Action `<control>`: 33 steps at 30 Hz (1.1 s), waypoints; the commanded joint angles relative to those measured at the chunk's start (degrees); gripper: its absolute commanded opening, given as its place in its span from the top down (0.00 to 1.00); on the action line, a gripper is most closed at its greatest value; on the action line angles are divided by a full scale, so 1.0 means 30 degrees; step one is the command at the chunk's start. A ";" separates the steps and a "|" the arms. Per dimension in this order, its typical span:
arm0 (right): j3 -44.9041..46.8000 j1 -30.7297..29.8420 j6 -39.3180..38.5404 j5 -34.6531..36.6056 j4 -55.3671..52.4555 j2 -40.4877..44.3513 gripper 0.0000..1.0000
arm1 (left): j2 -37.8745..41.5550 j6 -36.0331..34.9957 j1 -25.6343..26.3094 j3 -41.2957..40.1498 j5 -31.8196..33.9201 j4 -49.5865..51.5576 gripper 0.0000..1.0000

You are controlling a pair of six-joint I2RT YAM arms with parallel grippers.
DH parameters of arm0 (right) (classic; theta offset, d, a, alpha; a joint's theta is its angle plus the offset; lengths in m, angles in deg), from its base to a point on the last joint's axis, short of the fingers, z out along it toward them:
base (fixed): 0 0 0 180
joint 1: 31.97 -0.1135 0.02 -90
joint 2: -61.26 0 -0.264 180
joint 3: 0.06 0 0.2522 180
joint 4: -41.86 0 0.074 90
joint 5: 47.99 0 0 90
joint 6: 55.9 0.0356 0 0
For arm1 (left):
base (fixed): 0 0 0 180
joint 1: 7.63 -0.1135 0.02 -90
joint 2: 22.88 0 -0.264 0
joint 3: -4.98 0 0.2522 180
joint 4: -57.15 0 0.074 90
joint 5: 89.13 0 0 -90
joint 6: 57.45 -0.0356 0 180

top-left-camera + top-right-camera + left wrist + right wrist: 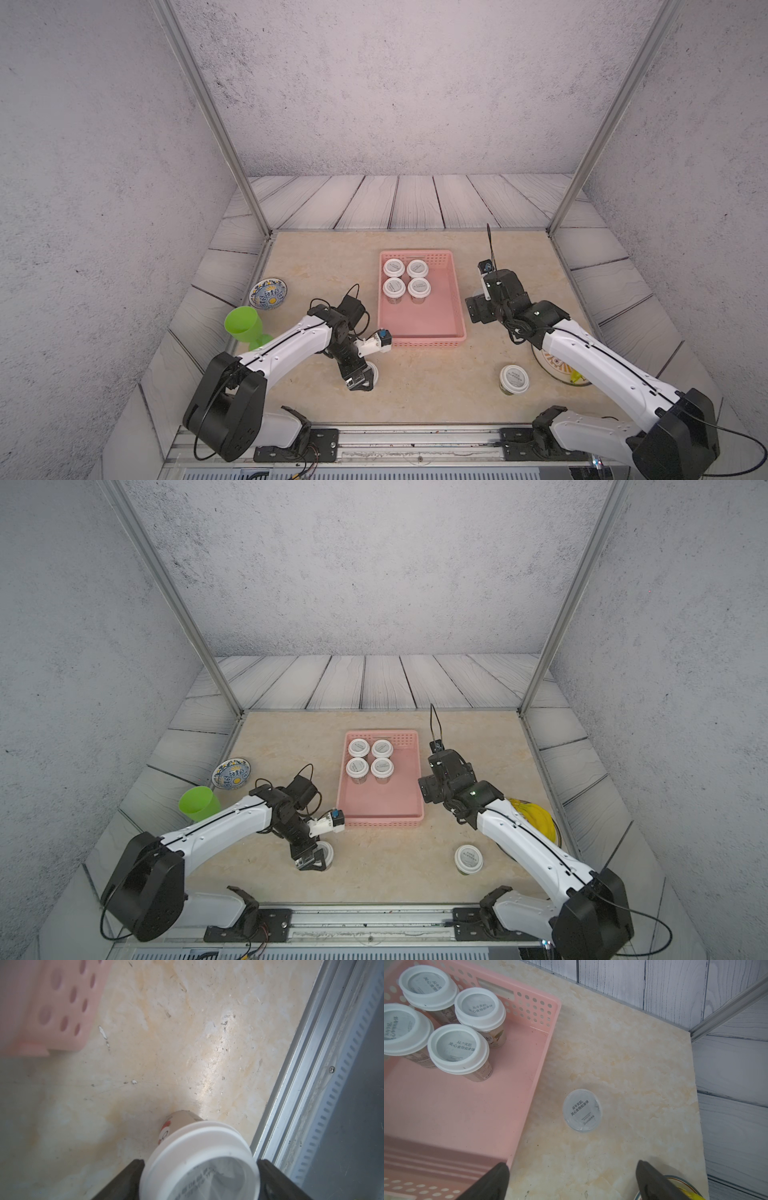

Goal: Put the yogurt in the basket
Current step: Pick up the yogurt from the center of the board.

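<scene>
Left arm (282, 349) low, its hand (200, 1162) astride 1 upright yogurt cup (197, 1142).

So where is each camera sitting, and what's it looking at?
Top views: high above the robot's base, looking down at the table; both arms show.
Left wrist: on the left arm, looking past the left gripper at one yogurt cup.
Right wrist: on the right arm, looking past the right gripper at five yogurt cups.
Shared: every view shows the basket.
</scene>
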 commanded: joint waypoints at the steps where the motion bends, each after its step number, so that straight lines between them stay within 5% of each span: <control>1: 0.0103 0.0067 0.0017 0.0039 0.0200 0.0113 0.00 | 0.0024 0.0033 0.0125 0.0085 0.0098 0.0281 0.11; 27: -0.0019 0.0138 0.0033 0.0290 -0.0012 -0.0244 0.00 | 0.0495 0.0551 0.0124 0.1527 -0.0008 0.1544 0.21; 33: -0.0091 0.0163 0.0010 0.0217 -0.0024 -0.0358 0.00 | 0.0181 0.0568 0.0181 0.1214 0.0519 0.1228 0.10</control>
